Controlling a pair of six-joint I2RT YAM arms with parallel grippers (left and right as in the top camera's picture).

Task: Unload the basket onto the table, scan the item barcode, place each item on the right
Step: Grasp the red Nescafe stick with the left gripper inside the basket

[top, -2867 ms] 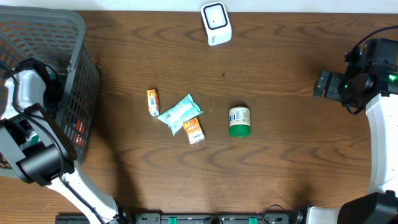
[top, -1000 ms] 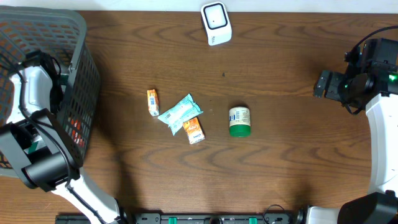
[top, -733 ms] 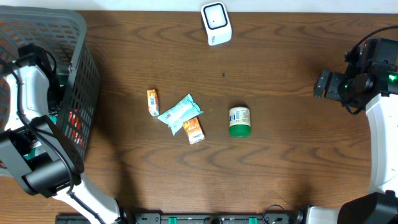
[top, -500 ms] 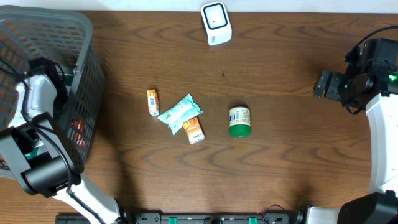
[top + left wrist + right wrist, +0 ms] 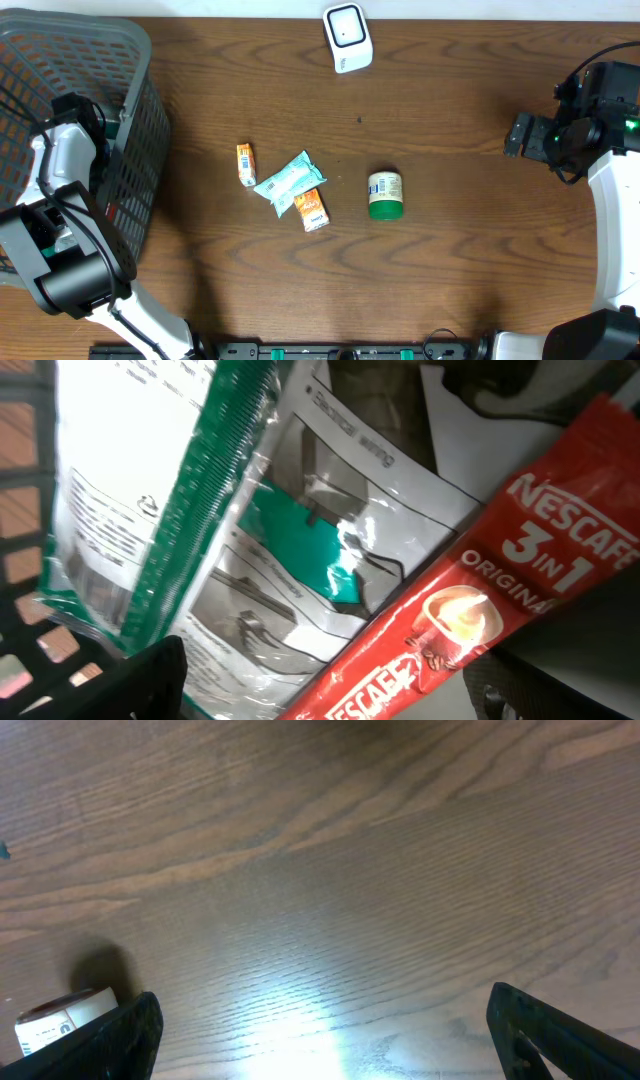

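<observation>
Fingers of the left gripper (image 5: pixel 340 685) stand wide apart, holding nothing, low inside the grey basket (image 5: pixel 135 110) at the left end of the tabletop (image 5: pixel 460 270). Just beneath them lies a red Nescafé sachet (image 5: pixel 470 600), slanting across a clear printed packet (image 5: pixel 300 550); it looks the likely item to scan. As a thin, light, glossy stick, it should flex and slip easily. A pinch across its narrow width near the middle seems safest, keeping the packet out of the bite. The right gripper (image 5: pixel 320 1030) hovers open over bare wood, well apart from the white scanner (image 5: pixel 347 37).
</observation>
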